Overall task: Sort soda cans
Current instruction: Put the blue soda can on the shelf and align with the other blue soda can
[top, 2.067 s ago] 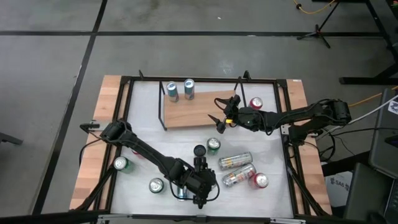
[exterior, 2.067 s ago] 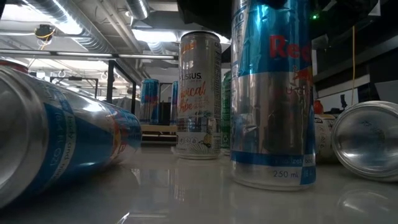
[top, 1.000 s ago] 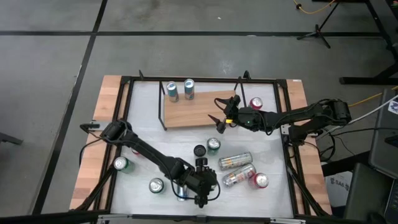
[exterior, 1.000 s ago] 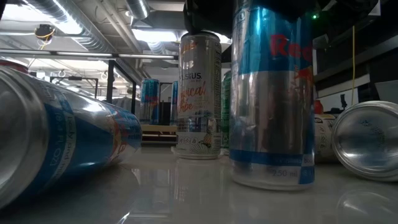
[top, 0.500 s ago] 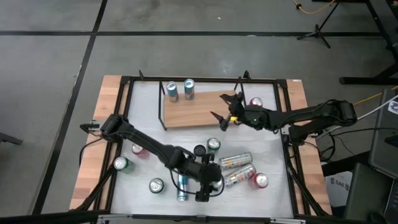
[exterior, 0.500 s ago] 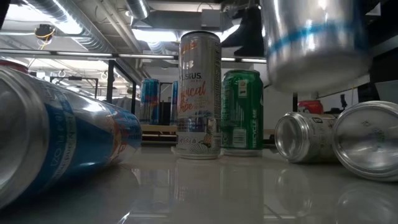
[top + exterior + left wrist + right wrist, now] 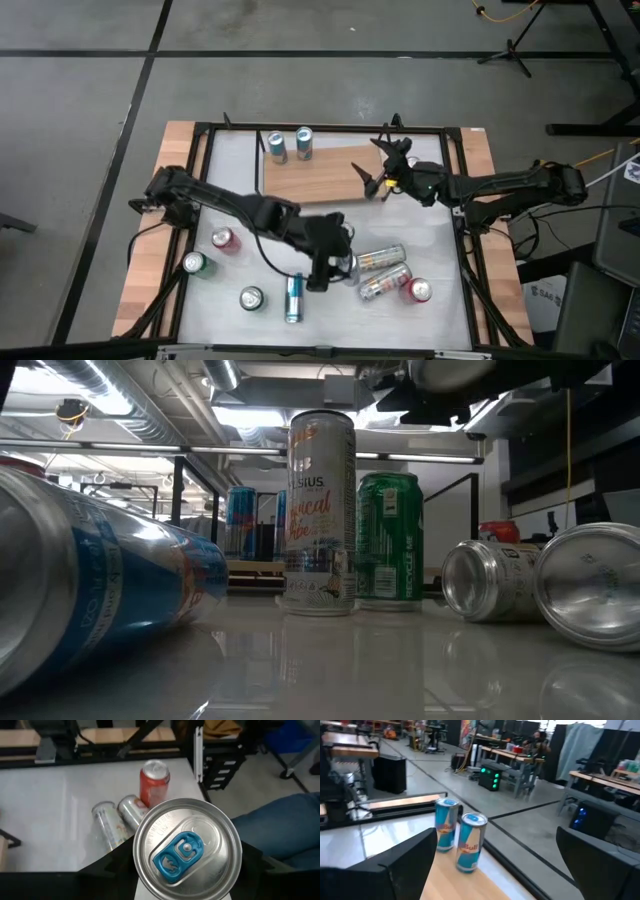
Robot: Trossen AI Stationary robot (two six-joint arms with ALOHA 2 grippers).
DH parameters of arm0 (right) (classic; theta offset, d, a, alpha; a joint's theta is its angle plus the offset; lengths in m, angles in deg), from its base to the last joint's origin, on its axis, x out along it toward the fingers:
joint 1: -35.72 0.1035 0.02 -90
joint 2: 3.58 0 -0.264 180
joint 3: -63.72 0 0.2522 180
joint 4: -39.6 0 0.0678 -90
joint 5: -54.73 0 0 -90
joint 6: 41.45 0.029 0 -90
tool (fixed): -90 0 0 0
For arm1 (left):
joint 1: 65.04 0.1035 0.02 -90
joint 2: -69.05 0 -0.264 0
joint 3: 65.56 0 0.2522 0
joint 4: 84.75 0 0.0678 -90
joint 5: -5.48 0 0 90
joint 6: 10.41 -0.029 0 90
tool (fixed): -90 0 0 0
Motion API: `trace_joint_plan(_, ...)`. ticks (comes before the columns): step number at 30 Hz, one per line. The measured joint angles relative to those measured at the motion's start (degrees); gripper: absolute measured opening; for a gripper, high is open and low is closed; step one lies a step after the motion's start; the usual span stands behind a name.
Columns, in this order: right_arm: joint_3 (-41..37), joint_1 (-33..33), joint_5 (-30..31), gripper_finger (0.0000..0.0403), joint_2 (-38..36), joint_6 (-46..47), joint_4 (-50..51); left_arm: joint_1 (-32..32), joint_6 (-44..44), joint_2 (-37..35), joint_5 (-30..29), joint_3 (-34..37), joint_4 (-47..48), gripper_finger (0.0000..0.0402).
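We are carrying a blue-tabbed can [image 7: 187,848] in the left gripper [image 7: 335,252], whose fingers are clenched around its body; it is hanging clear of the table, well short of the wooden board [image 7: 310,174] and over the middle of the white surface. From the left wrist view, its silver top is facing the camera squarely, so we are judging that the can is staying upright in the grasp.

The two blue-and-silver cans [image 7: 457,837] are standing side by side on the board's far-left corner, so that is probably where ours is going. To do this well, we are aiming to keep the can level, cross the board's near edge with the base lifted clear, and set it down just beside that pair without nudging either one.

The right gripper [image 7: 384,168] is hovering over the board's right end with its fingers spread wide and nothing between them. We are wanting it to keep to that side so the arms are not crossing.

Nearer than the board, a tall pale can [image 7: 321,510] and a green can [image 7: 390,540] are standing upright, two silver cans [image 7: 378,271] are lying on their sides, and another blue can [image 7: 293,298] is lying flat.
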Motion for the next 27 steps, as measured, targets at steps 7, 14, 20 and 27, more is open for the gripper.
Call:
trace_joint_plan(7, -0.02, 0.0, 1.44, 0.0399, -0.22, -0.03, 0.6, 4.11, -4.4, -4.21, 0.79, 0.0, 3.29, 0.021)
trace_joint_plan(14, -0.02, -0.02, 7.82, 0.0399, -0.24, -0.03, 0.17, 10.23, -11.44, -8.36, 0.79, 0.0, 9.85, 0.021)
trace_joint_plan(20, -0.02, -0.48, 8.47, 0.0399, -0.24, -0.02, 0.19, 17.03, -16.62, -10.57, 1.39, 0.0, 16.22, 0.021)
trace_joint_plan(27, -0.02, -0.5, 8.54, 0.0399, -0.22, -0.01, 0.2, 25.63, -23.67, -11.51, 10.38, 0.0, 21.14, 0.021)
